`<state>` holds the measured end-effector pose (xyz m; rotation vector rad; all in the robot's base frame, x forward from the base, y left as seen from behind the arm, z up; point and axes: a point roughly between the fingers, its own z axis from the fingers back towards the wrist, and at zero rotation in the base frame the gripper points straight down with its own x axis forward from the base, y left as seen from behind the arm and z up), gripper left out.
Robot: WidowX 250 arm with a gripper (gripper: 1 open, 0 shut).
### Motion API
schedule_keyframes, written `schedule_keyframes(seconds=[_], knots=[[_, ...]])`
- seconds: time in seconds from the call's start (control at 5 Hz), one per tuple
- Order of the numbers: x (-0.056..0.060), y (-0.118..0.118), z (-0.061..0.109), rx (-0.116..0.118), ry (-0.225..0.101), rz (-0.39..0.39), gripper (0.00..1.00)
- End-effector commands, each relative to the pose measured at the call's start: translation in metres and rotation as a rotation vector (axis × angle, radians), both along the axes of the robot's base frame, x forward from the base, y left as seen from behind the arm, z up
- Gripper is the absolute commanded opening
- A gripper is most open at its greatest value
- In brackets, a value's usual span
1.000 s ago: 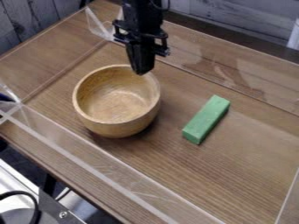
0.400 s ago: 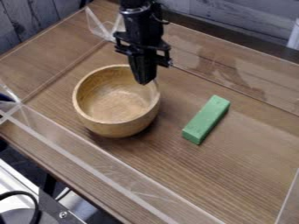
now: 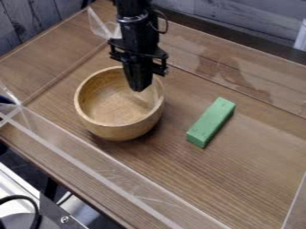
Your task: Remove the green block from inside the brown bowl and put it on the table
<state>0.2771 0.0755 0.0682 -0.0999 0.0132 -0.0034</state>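
The green block (image 3: 212, 122) lies flat on the table (image 3: 239, 85), to the right of the brown bowl (image 3: 120, 127) and apart from it. The bowl's pale inside shows nothing in it. My gripper (image 3: 140, 87) points straight down over the far rim of the bowl, its tips just above the bowl's inside. The dark fingers read as one narrow mass, so I cannot make out a gap between them. Nothing is held in them.
Clear plastic walls (image 3: 72, 154) edge the table at the front left and along the back. Bare wood lies between the bowl and the block and behind the block.
The wrist has rolled a little and the gripper tips sit slightly lower against the bowl's far rim. The bowl and the green block have not moved.
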Motion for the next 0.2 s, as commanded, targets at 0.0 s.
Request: schedule_keyframes(seconds=[0.0], knots=[[0.0059, 0.0014, 0.0417, 0.054, -0.073, 0.007, 1.00]])
